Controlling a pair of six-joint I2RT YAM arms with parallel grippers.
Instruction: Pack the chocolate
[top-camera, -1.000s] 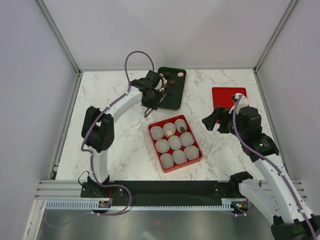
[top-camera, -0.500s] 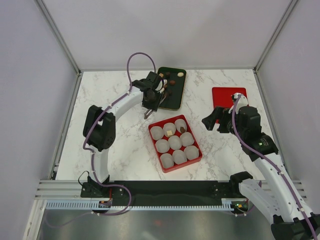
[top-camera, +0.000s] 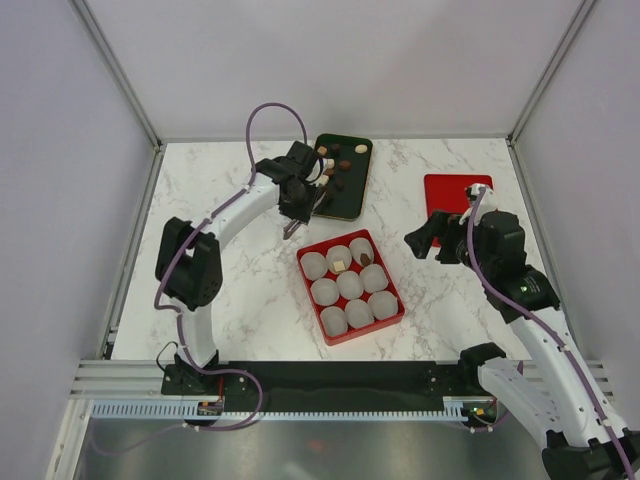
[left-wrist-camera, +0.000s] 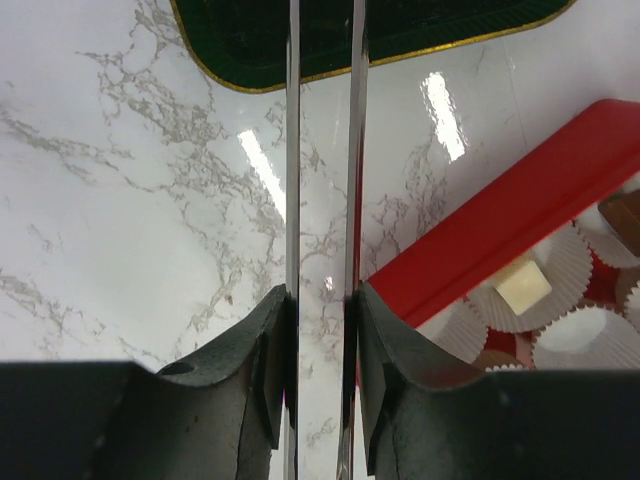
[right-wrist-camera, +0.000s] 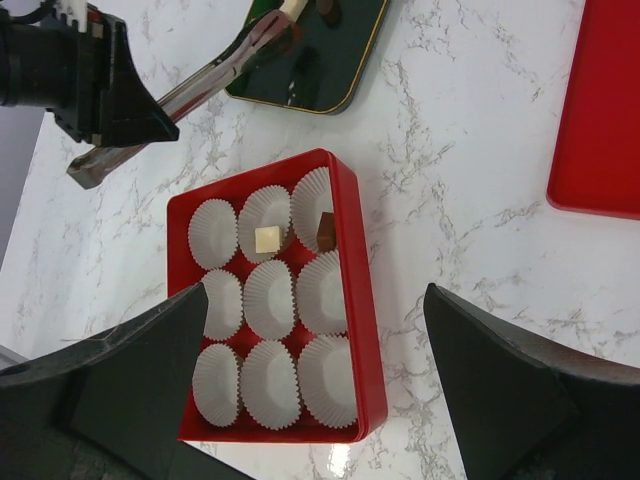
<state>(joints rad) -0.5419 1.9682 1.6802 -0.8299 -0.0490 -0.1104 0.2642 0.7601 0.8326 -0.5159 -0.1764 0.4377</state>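
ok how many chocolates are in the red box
2. A cream-white cube sits in the middle cup of the row nearest the green tray; a dark brown piece sits in the end cup beside it. The other cups look empty.

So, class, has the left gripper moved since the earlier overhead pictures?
Yes. The left gripper has shifted slightly left, away from the dark green tray.

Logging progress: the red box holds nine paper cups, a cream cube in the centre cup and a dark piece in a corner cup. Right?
No: the right wrist view shows the cream cube in the middle cup of the row nearest the green tray, not the centre cup. The rest stands.
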